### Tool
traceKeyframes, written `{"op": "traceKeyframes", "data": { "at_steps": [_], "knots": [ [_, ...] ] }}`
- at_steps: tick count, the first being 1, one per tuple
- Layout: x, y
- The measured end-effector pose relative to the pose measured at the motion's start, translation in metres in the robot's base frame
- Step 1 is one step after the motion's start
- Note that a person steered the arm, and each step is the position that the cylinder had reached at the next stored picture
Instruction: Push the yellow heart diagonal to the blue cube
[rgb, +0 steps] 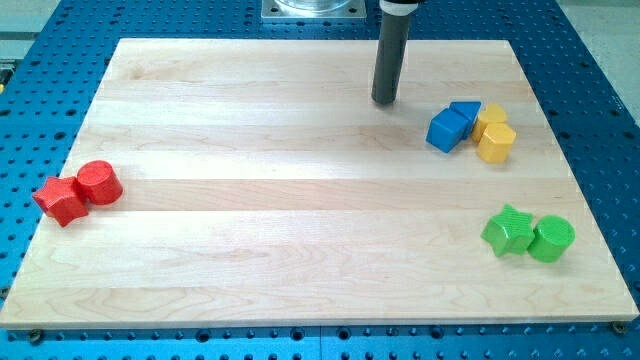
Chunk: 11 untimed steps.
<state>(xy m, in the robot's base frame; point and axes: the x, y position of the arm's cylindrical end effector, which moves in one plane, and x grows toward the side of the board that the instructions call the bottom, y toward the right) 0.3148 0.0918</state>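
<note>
My tip (384, 101) rests on the wooden board near the view's top, right of centre. It stands apart from all blocks, left of and slightly above the blue cube (447, 130). A second blue block (467, 111) touches the cube's upper right. The yellow heart (490, 116) sits just right of that second blue block. A yellow pentagon-like block (496, 144) lies directly below the heart and right of the blue cube. These blocks form one tight cluster at the view's upper right.
A red star (60, 200) and a red cylinder (99, 183) touch each other at the view's left edge. A green star (508, 231) and a green cylinder (551, 239) sit together at the lower right. The board's right edge (570, 150) runs close to the yellow blocks.
</note>
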Motion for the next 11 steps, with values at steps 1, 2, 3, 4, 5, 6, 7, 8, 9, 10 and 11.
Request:
{"op": "traceKeyframes", "data": {
  "at_steps": [1,2,3,4,5,6,7,8,9,10,11],
  "knots": [
    [-0.016,0.046],
    [-0.008,0.124],
    [0.036,0.159],
    [0.064,0.146],
    [0.068,0.083],
    [0.095,0.036],
    [0.123,0.055],
    [0.141,0.102],
    [0.149,0.043],
    [0.149,-0.038],
    [0.152,-0.125]
  ]
}}
